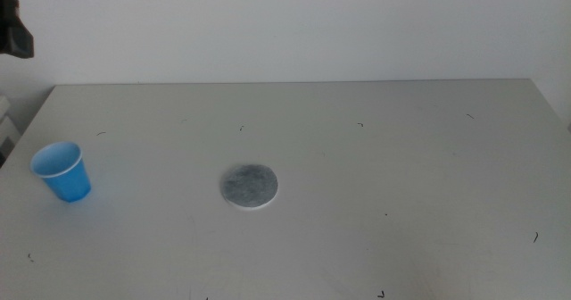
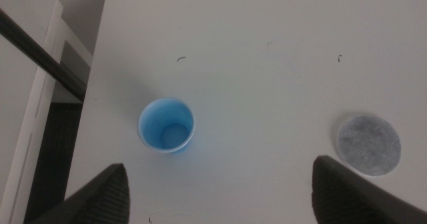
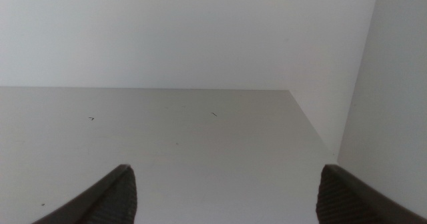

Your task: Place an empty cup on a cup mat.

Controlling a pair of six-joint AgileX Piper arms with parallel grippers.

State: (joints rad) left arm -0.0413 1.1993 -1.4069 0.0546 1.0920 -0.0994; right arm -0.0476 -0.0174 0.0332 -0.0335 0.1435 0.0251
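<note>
I count one cup and one mat on my worktop, nothing more of either. The small bright blue tapered disposable cup (image 1: 62,171) has a thin white rim and a blue inside, and from the left wrist camera I look straight down into it (image 2: 166,125): it stands upright and holds nothing. It sits near the left edge of the pale grey table (image 1: 401,175), about halfway between the far and near edges. The flat round cup mat with a mottled grey top and a white edge (image 1: 249,186) lies flat toward the middle of the table, left of centre, well apart from the cup; in the left wrist view it shows as the same grey disc (image 2: 369,145) off to one side of the cup, slightly wider than the cup's mouth. The left gripper (image 2: 220,194) hangs above the table over the cup's neighbourhood with its two dark jaws spread wide, touching nothing (the cup shows between and beyond them). The right gripper (image 3: 223,194) waits over the right side of the table, near its far right corner, jaws likewise spread wide with only bare tabletop between them. Only a dark part of an arm shows in the middle view, at the top left corner.
</note>
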